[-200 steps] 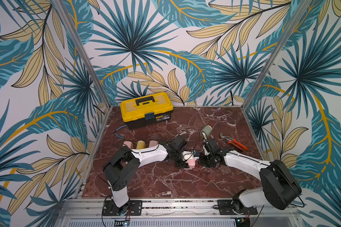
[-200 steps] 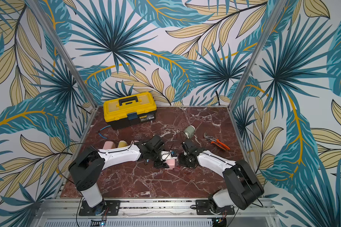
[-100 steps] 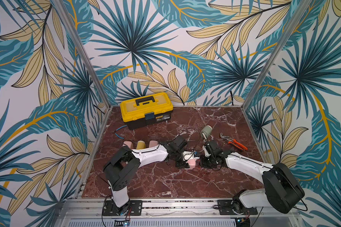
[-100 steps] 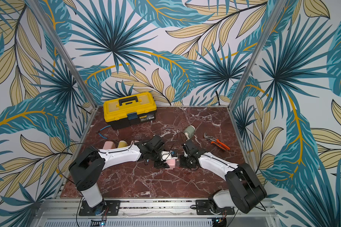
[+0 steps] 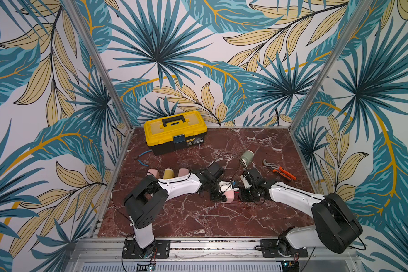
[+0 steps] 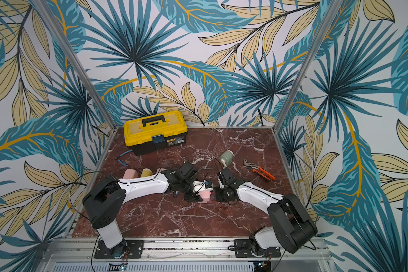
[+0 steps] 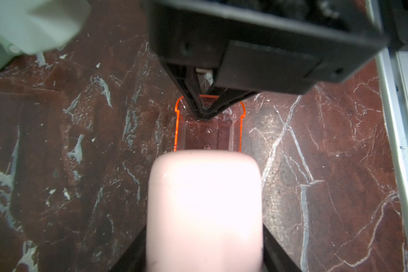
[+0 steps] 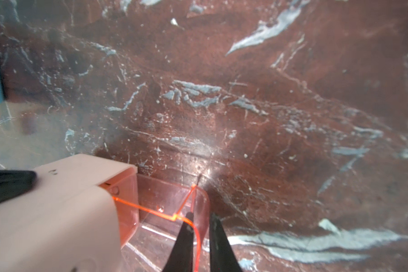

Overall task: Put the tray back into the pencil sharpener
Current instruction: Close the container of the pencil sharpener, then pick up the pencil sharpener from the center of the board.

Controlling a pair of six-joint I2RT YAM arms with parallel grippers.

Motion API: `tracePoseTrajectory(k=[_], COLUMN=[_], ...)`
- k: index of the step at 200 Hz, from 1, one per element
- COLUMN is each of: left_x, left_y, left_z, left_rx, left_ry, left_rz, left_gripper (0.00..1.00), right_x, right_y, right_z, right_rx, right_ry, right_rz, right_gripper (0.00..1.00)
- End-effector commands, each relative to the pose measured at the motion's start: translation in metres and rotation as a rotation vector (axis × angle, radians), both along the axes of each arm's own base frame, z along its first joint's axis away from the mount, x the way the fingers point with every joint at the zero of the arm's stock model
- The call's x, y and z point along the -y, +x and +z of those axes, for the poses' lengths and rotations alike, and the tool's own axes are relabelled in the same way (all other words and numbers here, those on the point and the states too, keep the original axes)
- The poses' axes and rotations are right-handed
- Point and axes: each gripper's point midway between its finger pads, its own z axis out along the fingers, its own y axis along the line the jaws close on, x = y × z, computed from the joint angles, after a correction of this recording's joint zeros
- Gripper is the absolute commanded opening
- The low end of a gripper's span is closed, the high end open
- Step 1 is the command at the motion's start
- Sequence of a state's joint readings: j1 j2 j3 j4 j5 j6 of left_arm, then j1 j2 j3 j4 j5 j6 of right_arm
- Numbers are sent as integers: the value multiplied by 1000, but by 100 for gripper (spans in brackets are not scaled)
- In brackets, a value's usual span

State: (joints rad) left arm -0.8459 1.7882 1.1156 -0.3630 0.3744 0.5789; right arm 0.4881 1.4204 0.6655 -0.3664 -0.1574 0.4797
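My left gripper (image 7: 205,233) is shut on the pale pink pencil sharpener (image 7: 204,207), holding it low over the marble table; both top views show the sharpener (image 5: 230,195) (image 6: 206,196) between the two arms. The clear orange-edged tray (image 7: 207,139) sticks out of the sharpener's open end, partly inside it. My right gripper (image 8: 201,215) straddles the tray's (image 8: 167,195) outer end wall, one finger inside and one outside. The right gripper (image 5: 242,196) points mostly down at the tray.
A yellow toolbox (image 5: 174,131) stands at the back left. A pale green mug (image 5: 247,156) and orange-handled pliers (image 5: 280,170) lie behind the right arm. Blue-handled pliers (image 5: 141,160) and rounded pink and yellow blocks (image 5: 169,173) sit behind the left arm.
The right gripper has edged slightly toward the sharpener with the tray and its jaws have narrowed a little. The left arm has not moved.
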Motion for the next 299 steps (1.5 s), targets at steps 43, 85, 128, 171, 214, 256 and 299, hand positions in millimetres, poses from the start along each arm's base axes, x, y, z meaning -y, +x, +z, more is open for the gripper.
tracePoseTrajectory(k=[43,85,128,171,214,256,299], left_x=[2,0,0,2,2,3,4], left_y=[4,2,3,6,8,10,17], left_z=[-10,-15,-16,-13,-12,-10,3], left_rx=[15,1,5,16,21,27,28], left_ry=[22,33,37,33,33,30,6], left_rz=[-1,5,5,7,13,21,96], left_gripper=[47,47,45,42,41,41,38], right_x=[-26,-2,32,3,-34,-41,12], right_y=[8,4,-3,4,12,10,-1], right_z=[7,23,19,4,5,2,3], right_rx=[11,64,81,-5,-19,-36,8], right_ry=[159,126,27,114,281,334,107], right_rz=[-22,-117,-275,-227,-136,-134,-281], right_gripper=[23,31,29,20,20,20,21])
